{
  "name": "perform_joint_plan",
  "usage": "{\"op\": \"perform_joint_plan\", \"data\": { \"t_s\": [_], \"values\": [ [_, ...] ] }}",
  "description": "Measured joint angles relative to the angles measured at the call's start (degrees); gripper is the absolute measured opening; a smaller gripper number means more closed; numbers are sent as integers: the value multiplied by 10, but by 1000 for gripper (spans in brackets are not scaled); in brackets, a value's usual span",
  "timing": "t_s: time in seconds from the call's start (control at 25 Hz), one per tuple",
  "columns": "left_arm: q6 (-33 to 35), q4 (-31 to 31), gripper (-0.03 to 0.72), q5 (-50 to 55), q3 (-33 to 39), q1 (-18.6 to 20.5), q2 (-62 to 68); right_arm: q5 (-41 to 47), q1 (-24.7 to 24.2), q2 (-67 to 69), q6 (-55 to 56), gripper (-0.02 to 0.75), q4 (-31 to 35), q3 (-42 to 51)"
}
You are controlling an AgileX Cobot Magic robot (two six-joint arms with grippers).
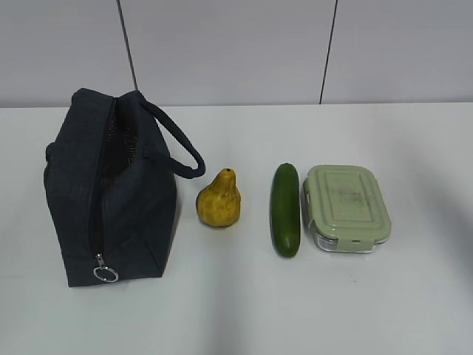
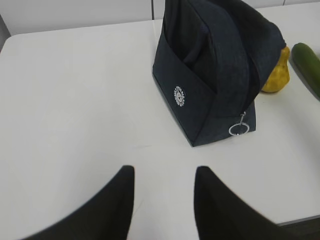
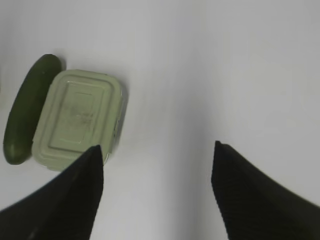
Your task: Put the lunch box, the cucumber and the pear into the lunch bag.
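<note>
The navy lunch bag [image 1: 111, 192] stands at the left of the table, its zipper partly undone at the far end, the silver ring pull [image 1: 105, 274] at the near end. To its right lie the yellow pear [image 1: 219, 200], the dark green cucumber [image 1: 285, 209] and the lunch box [image 1: 346, 207] with its sage-green lid. Neither arm shows in the exterior view. My left gripper [image 2: 164, 172] is open over bare table, short of the lunch bag [image 2: 215, 65]. My right gripper [image 3: 157, 147] is open wide, to the right of the lunch box [image 3: 77, 120] and the cucumber [image 3: 27, 107], holding nothing.
The white table [image 1: 414, 296] runs back to a pale panelled wall [image 1: 236, 44]. The bag's strap handle [image 1: 177, 144] loops out toward the pear. In the left wrist view the table's near edge [image 2: 300, 220] shows at bottom right.
</note>
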Motion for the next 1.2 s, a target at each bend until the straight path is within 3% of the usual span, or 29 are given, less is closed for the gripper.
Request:
{"op": "perform_joint_plan", "data": {
  "t_s": [0.52,0.88,1.2],
  "values": [
    [0,0,242,0,0,0,0,-51,0,179,-6,530,6,-11],
    [0,0,242,0,0,0,0,-36,-12,267,-100,529,137,-25],
    [0,0,242,0,0,0,0,36,-118,314,-262,529,356,-71]
  ]
}}
